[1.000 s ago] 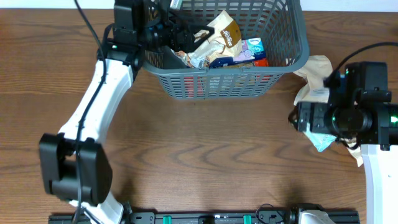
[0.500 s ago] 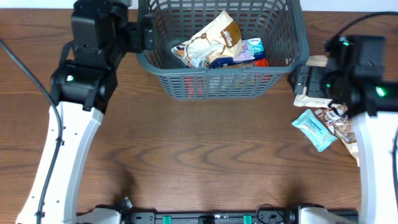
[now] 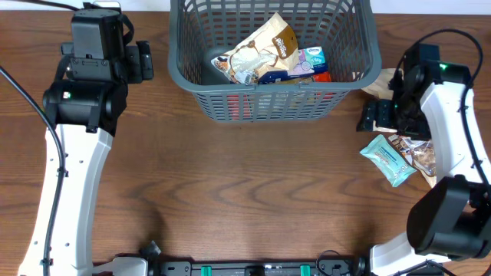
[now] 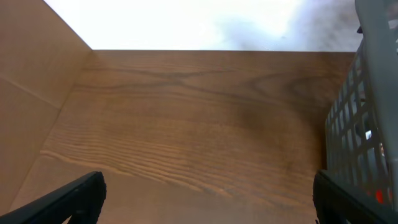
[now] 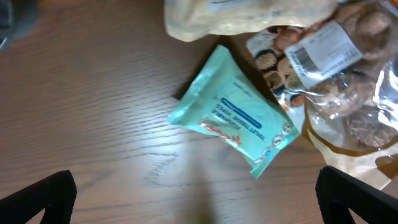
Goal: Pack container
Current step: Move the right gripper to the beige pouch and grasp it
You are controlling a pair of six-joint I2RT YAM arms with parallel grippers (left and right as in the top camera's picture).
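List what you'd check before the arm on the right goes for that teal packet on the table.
1. Right gripper open and empty: ok, its fingers stand wide apart with nothing between them.
2. Teal packet in line with the gripper: ok, it lies flat on the table, close to the middle of the wrist view.
3. Packet free of its neighbours: cannot tell, the clear snack bag touches or overlaps one corner.
4. Room in the grey basket: ok, the beige bag and the other packets leave its left part bare.
5. Left gripper out of the way: ok, it is open, outside the basket's left wall.
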